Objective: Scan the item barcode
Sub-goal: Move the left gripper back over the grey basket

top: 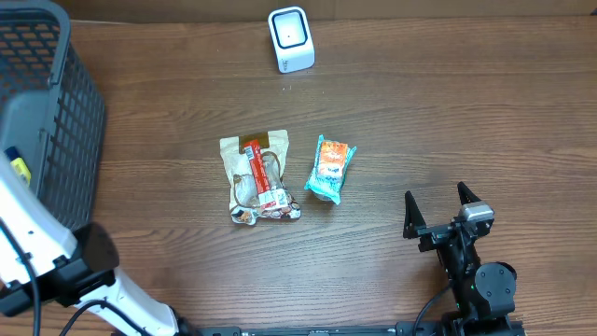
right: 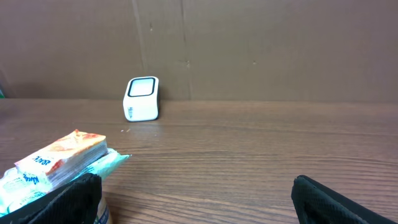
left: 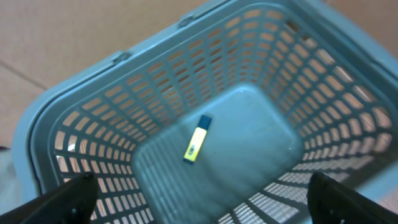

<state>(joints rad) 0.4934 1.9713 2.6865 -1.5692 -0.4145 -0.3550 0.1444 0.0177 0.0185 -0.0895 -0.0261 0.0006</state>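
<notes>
Wooden tabletop carried a white scanner [top: 291, 37] at the far edge, with a brown pouch [top: 258, 179] and a teal packet [top: 331, 169] just beside each other mid-table. Over the basket [left: 74, 124] hung the left gripper [left: 199, 202], fingers spread wide above a small yellow item [left: 196, 139] on the basket floor. Near the packet, the right gripper [top: 438, 210] sat spread and empty. I judged the left should drop straight, straddle the item's narrow width, and clear the mesh walls.

Two snack packs lay mid-frame, one brown pack [top: 258, 179] and one teal pack [top: 331, 169]; also one white scanner [top: 291, 39], one grey basket [top: 63, 98], one yellow item [left: 196, 140] inside it.
</notes>
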